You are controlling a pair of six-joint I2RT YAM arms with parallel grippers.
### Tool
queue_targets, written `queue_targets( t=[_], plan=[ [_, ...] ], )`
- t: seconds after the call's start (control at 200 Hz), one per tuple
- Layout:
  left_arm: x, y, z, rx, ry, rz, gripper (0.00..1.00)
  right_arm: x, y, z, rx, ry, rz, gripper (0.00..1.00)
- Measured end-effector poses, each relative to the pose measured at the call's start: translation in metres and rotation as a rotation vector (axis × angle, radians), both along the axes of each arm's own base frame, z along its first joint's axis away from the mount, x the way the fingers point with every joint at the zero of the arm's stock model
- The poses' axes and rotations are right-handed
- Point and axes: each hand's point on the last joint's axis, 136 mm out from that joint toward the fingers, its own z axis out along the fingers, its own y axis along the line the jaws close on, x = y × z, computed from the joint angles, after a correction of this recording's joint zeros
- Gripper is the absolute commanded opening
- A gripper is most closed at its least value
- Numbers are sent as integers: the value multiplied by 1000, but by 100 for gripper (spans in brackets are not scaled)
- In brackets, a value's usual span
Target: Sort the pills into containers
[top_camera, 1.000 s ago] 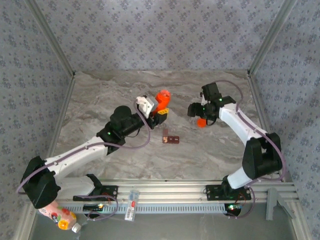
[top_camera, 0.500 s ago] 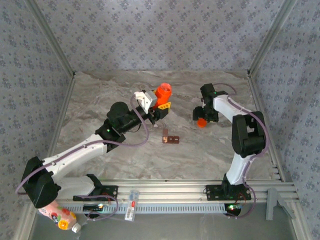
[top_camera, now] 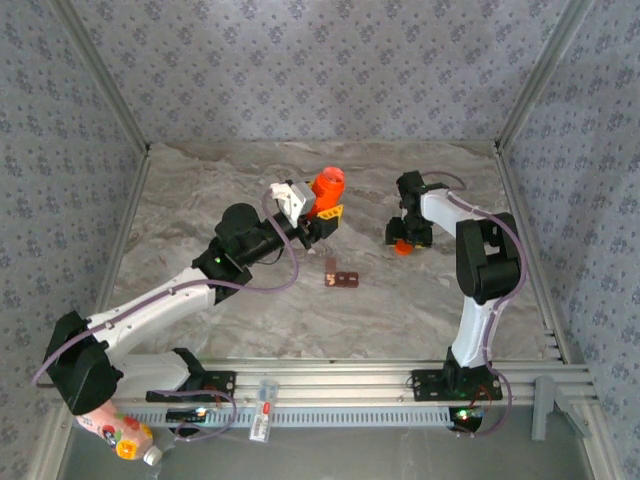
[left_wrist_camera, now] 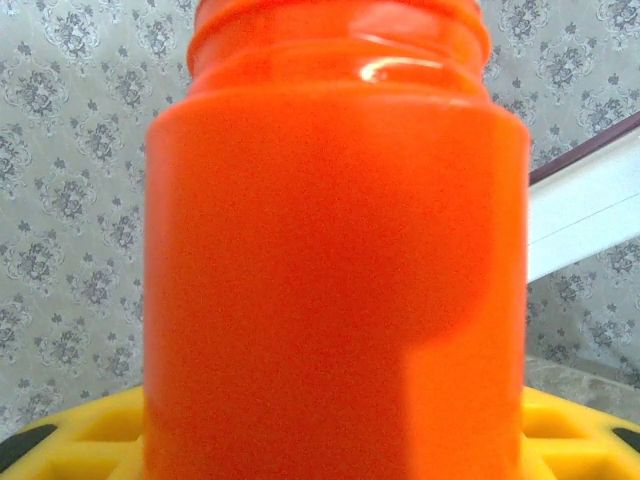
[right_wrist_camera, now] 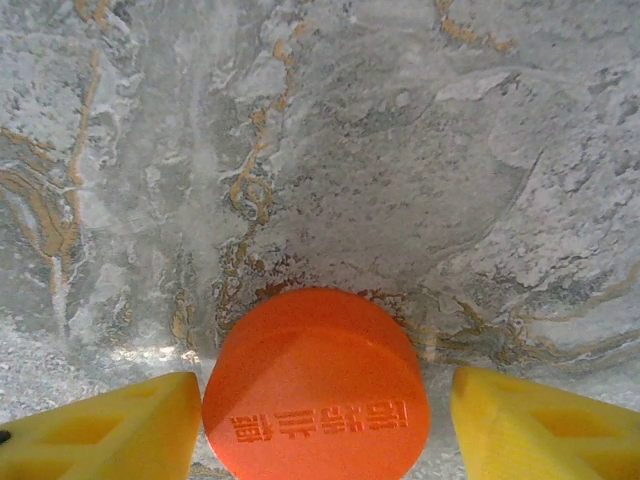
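Left gripper [top_camera: 322,208] clamps the stiff, smooth, probably light orange bottle [left_wrist_camera: 330,250] at mid-body, near the containers [top_camera: 341,279] lying mid-table, while right gripper [right_wrist_camera: 320,420] stands open astride the cap [right_wrist_camera: 315,375].

The bottle [left_wrist_camera: 330,260] is held between the fingers of the left claw [top_camera: 322,208] and sticks out past them. The cap [right_wrist_camera: 316,385] is laid on the table [top_camera: 200,200] between the fingers of the right claw [top_camera: 404,238], just beside one finger, with a gap to the other. The strip of containers [top_camera: 342,279] is laid between both claws, nearer the arm bases.
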Motion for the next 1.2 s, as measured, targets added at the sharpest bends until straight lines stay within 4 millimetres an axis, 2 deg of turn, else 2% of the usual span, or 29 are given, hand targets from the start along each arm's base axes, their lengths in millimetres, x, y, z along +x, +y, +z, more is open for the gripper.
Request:
queue_targets(
  t=[0.22,0.665,0.75,0.899,1.004,1.104,1.199],
  plan=[
    [0,0,0,0,1,0,0,3,1,-1,2,-9,2,57],
    [0,0,-1,-1,4,-1,0,5,1,-4,2,-12,3,59],
    [1,-1,-3,3,7,-1,0,5,1,-4,3,-12,3,56],
    [2,-2,-5,7,11,-1,0,6,2,-3,4,-16,4,43],
    [2,-3,-6,9,13,-1,0,6,2,-2,9,-22,5,42],
    [3,-3,-6,9,13,-1,0,4,3,2,19,-34,7,41],
    [4,-4,-11,13,16,-1,0,3,7,18,44,-69,11,40]
  ],
)
